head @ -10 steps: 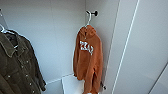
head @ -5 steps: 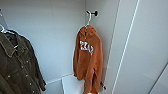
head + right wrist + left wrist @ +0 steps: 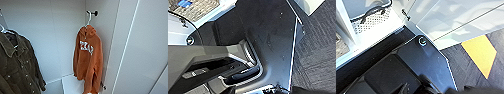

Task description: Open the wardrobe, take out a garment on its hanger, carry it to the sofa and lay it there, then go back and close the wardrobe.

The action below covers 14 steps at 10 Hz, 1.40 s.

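Hanging garment point(image 3: 88, 58) nears wardrobe point(image 3: 50, 32) corner (olive jacket point(image 3: 17, 67) well apart).

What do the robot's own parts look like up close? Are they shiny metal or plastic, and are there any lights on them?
Mostly dark and glossy. The left wrist view shows a wide black plate with a pale edge and a small round ring glowing bluish-white. The right wrist view shows a grey, angular jointed bar across another scuffed black plate. I can't make out the fingers.
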{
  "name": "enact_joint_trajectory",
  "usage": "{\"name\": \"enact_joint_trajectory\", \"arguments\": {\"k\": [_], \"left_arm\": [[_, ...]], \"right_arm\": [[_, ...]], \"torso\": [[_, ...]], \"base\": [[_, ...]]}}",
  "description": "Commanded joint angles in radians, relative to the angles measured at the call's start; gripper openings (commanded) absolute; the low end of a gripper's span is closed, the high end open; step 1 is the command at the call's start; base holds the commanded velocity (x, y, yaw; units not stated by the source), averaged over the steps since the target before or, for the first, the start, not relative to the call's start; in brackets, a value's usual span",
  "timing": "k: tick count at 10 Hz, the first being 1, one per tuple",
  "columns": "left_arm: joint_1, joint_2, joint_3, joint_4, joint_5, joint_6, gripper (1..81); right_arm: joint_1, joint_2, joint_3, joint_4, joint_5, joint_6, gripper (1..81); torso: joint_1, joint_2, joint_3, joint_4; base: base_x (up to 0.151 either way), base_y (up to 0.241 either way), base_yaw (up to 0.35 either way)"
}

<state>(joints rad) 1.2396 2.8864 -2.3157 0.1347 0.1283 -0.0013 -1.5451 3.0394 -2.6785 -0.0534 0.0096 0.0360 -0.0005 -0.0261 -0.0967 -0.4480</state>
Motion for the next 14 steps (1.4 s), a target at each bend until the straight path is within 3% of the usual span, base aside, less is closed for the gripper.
{"name": "enact_joint_trajectory", "arguments": {"k": [1,7,14], "left_arm": [[-0.154,-0.019,0.045,-0.003,0.117,-0.005,81.1],[-0.259,-0.211,0.424,-0.004,0.116,-0.011,81.1],[-0.473,-0.367,0.694,-0.009,0.116,-0.146,81.1]], "right_arm": [[0.041,0.0,-0.003,-0.003,-0.059,0.004,81.1],[0.049,0.0,-0.006,-0.003,-0.059,0.004,81.1],[0.052,-0.001,-0.012,-0.003,-0.062,0.004,81.1]], "torso": [[0.001,0.0,0.0,0.0],[0.001,0.0,0.0,0.0],[0.001,0.0,0.0,0.0]], "base": [[0.0,0.0,0.0],[0.0,0.0,0.0],[0.0,0.0,0.0]]}}
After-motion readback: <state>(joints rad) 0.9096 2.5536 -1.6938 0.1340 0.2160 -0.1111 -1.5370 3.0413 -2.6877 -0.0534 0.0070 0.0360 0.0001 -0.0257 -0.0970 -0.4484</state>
